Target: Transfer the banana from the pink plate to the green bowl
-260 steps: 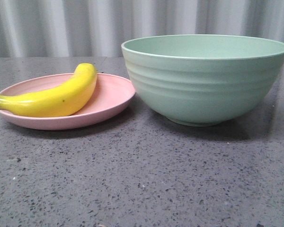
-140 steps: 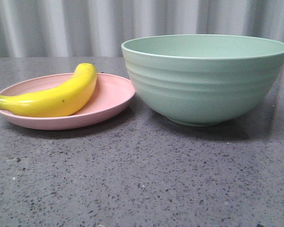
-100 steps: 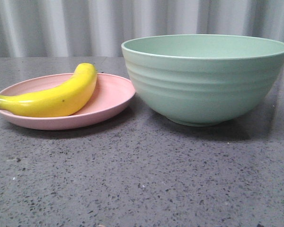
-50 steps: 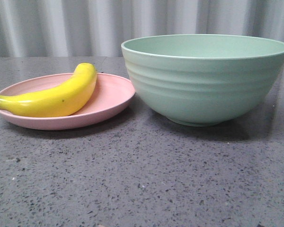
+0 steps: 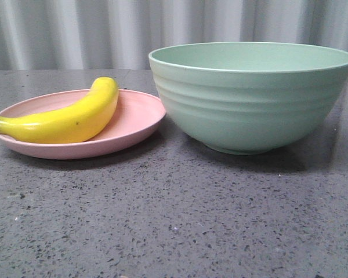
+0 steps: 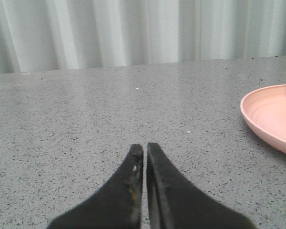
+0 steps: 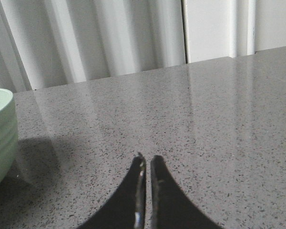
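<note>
Resting on the pink plate (image 5: 136, 119): the banana (image 5: 69, 119), just left of the green bowl (image 5: 249, 98).
Both the left tool (image 6: 145, 149) and right tool (image 7: 146, 160) are clenched empty above the speckled grey desk (image 5: 174, 220); no writing shows.

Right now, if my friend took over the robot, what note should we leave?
Left gripper: shut, empty, low over the table, left of the plate.
Right gripper: shut, empty, low over the table, right of the bowl.
Banana: lying on the pink plate, stem end poking over the plate's left edge.
Green bowl: right beside the plate.
Done: nothing yet.
Left: open a gripper, grab the banana, put it in the bowl.
</note>
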You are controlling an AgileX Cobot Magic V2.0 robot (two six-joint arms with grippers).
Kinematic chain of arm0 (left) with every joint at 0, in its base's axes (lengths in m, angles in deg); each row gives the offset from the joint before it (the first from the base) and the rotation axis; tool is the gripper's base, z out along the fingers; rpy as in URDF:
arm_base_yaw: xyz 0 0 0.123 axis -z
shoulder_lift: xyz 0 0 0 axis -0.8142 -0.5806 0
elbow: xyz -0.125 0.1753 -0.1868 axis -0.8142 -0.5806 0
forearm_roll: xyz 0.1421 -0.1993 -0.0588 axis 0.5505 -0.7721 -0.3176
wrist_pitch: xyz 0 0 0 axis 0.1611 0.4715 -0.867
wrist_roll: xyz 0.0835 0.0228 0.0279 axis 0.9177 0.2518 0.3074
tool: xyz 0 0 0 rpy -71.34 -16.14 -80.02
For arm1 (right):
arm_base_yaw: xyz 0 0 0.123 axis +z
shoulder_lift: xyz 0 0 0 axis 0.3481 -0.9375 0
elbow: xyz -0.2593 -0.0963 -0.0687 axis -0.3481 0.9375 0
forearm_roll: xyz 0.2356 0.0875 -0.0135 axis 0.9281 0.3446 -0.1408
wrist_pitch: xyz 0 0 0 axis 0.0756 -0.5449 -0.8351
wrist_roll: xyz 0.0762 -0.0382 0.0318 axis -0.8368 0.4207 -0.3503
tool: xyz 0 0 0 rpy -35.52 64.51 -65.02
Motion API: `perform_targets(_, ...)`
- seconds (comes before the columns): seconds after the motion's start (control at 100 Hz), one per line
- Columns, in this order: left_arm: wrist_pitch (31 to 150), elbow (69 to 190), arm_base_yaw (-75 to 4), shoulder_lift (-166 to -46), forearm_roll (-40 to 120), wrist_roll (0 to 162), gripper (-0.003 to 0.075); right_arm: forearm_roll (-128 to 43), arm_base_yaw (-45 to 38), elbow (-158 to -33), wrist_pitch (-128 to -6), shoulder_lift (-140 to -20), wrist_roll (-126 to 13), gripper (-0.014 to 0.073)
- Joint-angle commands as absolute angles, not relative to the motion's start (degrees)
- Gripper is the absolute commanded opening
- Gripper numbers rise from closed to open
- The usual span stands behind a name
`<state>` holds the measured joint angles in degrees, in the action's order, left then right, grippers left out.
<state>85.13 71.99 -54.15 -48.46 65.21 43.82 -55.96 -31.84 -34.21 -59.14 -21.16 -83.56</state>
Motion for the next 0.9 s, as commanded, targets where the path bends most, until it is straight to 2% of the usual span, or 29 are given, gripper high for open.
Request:
perform_targets(0.0,80.07,71.42,-54.12,-47.01,65.29,43.51,-0.002,-55.99,-32.22,-32.92,-55.21,-20.15,-83.32,-0.0062)
perform_targets(0.29,77.69,72.25,-54.12,-47.01,63.38,43.51,-0.002,-53.65,-32.22,-33.18,-55.21,-20.15,-83.45,-0.0062)
perform_targets(0.45,77.69,75.65,-54.12,-48.31,63.63,43.51,-0.002,-50.14,-32.22,-36.65,-60.5,-21.76,-83.43,-0.0062)
perform_targets(0.56,78.62,79.27,-54.12,-51.28,62.16,43.39,-0.002,-51.27,-32.22,-40.05,-61.63,-26.59,-83.33,-0.0061)
perform_targets(0.76,77.3,85.56,-54.12,-59.37,62.29,43.39,-0.002,-53.7,-32.22,-49.14,-73.37,-39.78,-83.33,-0.0061)
perform_targets(0.89,71.78,87.08,-54.12,-64.98,62.29,43.39,-0.002,-53.7,-32.22,-53.26,-71.91,-46.61,-83.33,-0.0062)
